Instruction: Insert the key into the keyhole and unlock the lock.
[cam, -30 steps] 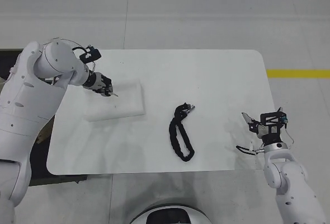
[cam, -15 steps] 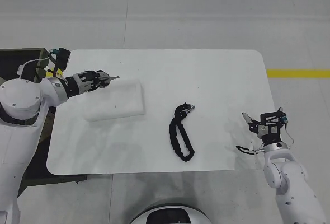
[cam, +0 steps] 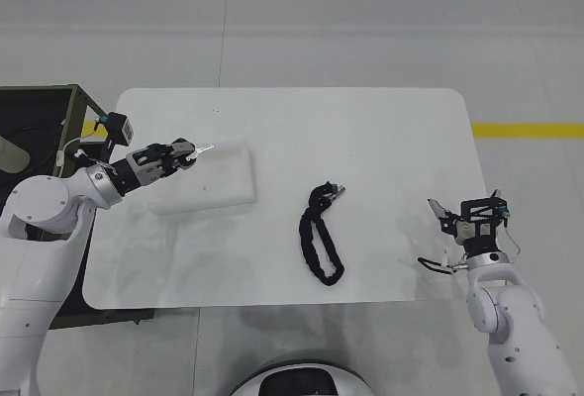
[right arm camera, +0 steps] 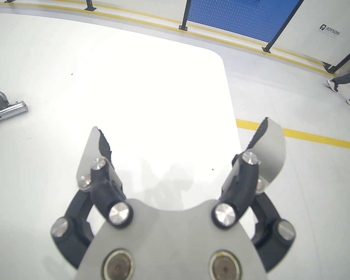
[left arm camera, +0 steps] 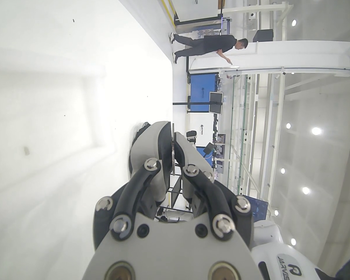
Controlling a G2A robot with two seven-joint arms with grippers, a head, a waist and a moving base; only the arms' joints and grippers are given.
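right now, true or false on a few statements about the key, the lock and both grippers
1. The left gripper is shut on the thin metal key. True.
2. The key is in the keyhole of the black chain lock. False: the lock lies alone mid-table, and the key is held by the left gripper, apart from it.
3. The right gripper is open and empty. True.
4. The right gripper grips the chain lock. False: it sits at the right edge of the white table, apart from the lock.
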